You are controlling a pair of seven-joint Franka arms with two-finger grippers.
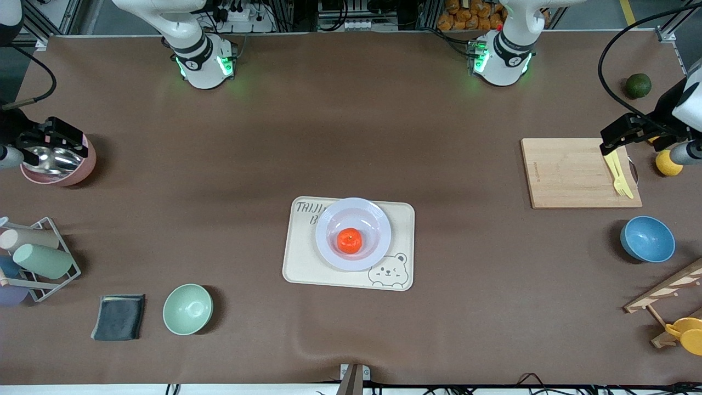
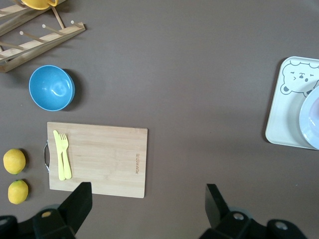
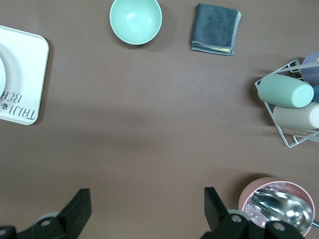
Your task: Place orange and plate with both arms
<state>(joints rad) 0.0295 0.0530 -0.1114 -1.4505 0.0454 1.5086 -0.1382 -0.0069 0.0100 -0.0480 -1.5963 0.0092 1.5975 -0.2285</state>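
With the orange (image 1: 349, 241) sitting in the plate (image 1: 353, 234) on the bear tray (image 1: 300, 267), and left gripper (image 2: 146, 201) and right gripper (image 3: 147, 206) both spread empty at the table ends, I judge any nudge to the plate's rim could roll the fruit out.

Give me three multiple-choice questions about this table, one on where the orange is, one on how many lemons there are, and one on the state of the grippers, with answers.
1. Where is the orange?
A. On the cutting board
B. In the plate on the tray
C. In the blue bowl

2. How many lemons lie beside the cutting board?
A. Two
B. Four
C. None

3. How do the two grippers stand?
A. Both shut on fruit
B. Left holds the fork
C. Both open and empty

Answers:
1. B, the orange sits in the centre of the plate, which rests on the tray.
2. A, two lemons show in the left wrist view.
3. C, the left gripper and the right gripper show spread fingers with nothing between.
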